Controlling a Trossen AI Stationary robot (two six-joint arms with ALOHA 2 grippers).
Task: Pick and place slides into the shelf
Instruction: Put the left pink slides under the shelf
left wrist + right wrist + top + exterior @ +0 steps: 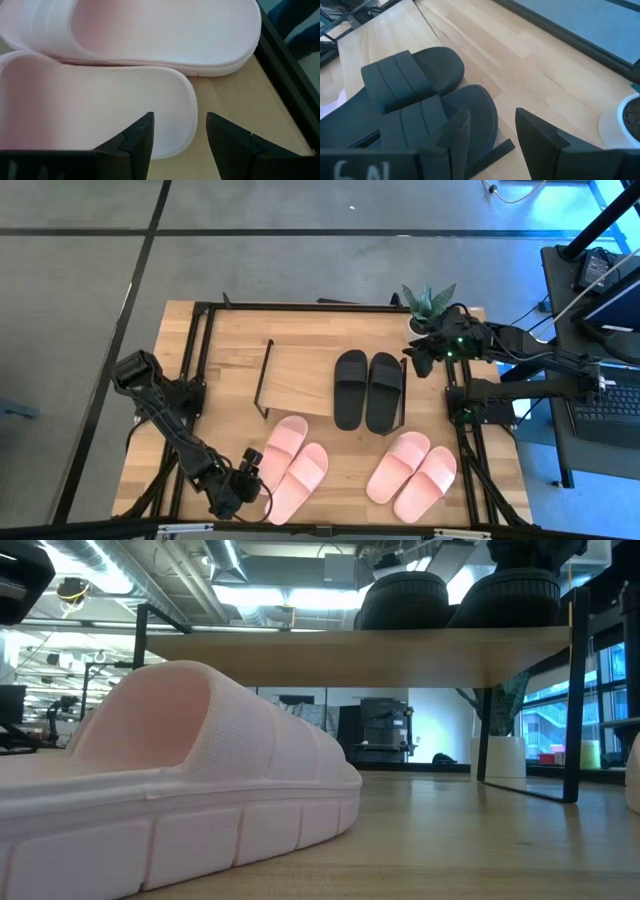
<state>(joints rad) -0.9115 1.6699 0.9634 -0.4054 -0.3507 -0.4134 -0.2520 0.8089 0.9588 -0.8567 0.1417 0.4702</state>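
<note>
Two black slides (367, 390) stand side by side on the right part of the shelf's wood top (298, 380), also seen from below in the low view as black slides (455, 595). One pink pair (290, 462) lies near the table's front left, another pink pair (412, 473) front right. My left gripper (256, 472) is low at the left pair's heel ends, open. In its wrist view the left gripper (180, 135) straddles the side rim of a pink slide's heel (170, 105). My right gripper (414, 360) hovers open beside the black slides (410, 85).
A potted plant (428, 305) stands at the table's far right, just behind my right gripper. The table's black frame rails (200, 350) run along both sides. The shelf's thin black legs (575, 700) stand on the tabletop. Bare wood lies between the two pink pairs.
</note>
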